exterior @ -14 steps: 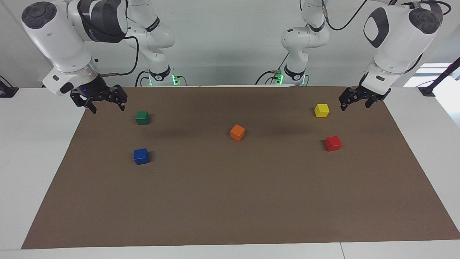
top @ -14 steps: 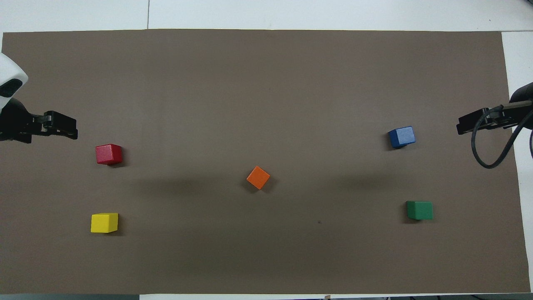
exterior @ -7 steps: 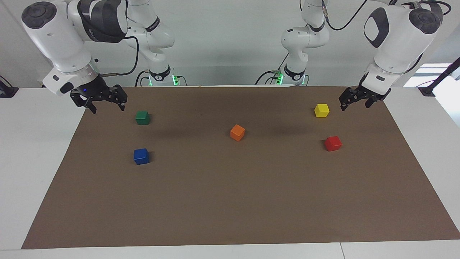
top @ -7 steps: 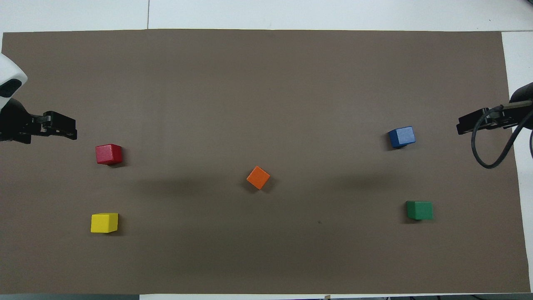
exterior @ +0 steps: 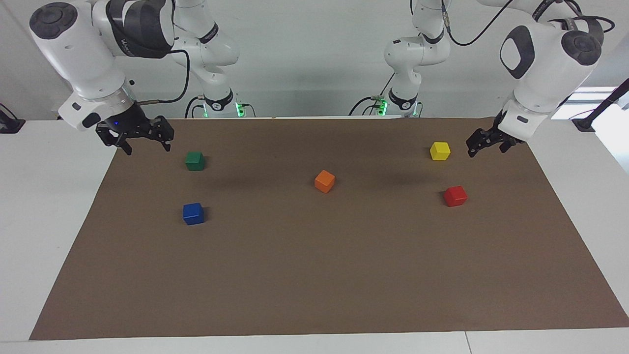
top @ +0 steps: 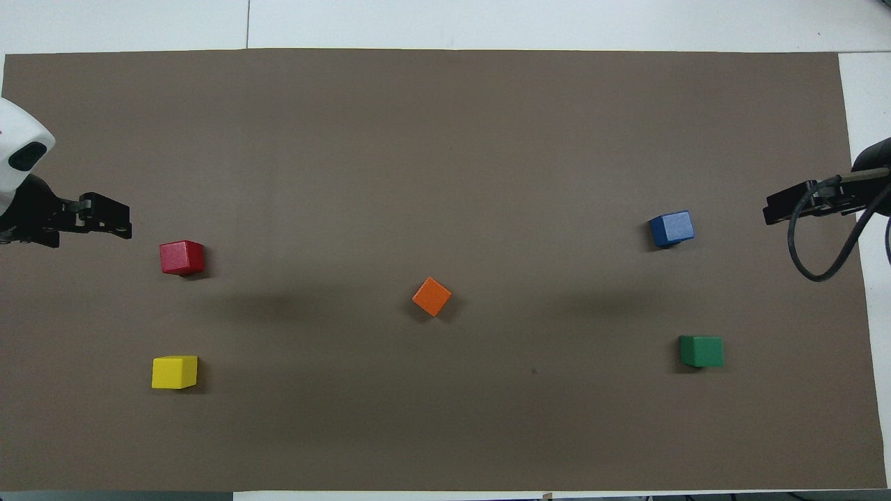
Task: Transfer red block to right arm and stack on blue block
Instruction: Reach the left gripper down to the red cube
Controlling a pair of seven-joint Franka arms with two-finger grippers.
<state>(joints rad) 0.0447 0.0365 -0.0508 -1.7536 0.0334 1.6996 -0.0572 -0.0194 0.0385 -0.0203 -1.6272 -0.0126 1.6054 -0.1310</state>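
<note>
Left tool hangs with fingers apart and empty; our red block lies on the worktop at this arm's end, farther from the robots than the yellow block; right tool waits, spread

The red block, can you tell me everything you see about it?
The red block is a small, bright red cube with flat, plain faces and crisp edges; it looks like painted wood or plastic. It sits flat on the brown mat, toward the left arm's end of the table, turned slightly askew. It stands alone: farther from the robots than the yellow block, with nothing touching it but the mat. The left claw hangs open in the air nearby, not touching it.
</note>
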